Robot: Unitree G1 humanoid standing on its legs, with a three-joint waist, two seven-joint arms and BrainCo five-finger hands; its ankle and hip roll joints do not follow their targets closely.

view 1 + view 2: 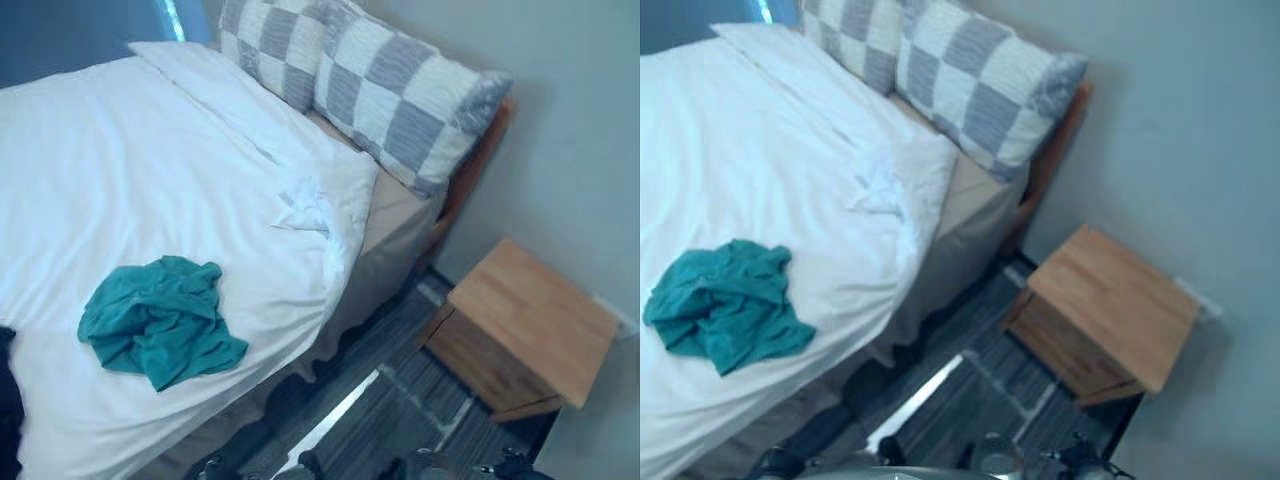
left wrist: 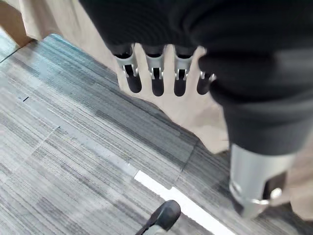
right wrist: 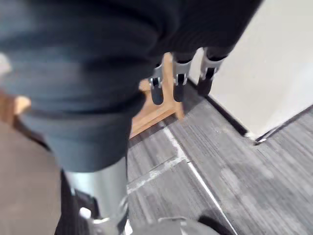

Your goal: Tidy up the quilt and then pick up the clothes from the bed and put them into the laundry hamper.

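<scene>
Lying crumpled on quilt (image 1: 120,150): teal garment (image 1: 160,320) | left hand (image 2: 161,73), right hand (image 3: 183,73) relaxed, empty, over floor

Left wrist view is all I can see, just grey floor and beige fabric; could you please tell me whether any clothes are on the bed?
Observer: Yes, a crumpled teal garment lies on the white quilt, near the bed's side edge.
Operator: Thank you. Is the quilt tidy?
Observer: Mostly flat, but its corner near the checked pillows is bunched and wrinkled.
Operator: Is the right hand holding anything?
Observer: No, the right hand hangs open above the floor, with a wooden nightstand past its fingers.
Operator: And my left hand?
Observer: The left hand is open too, beside the beige bed skirt.
</scene>
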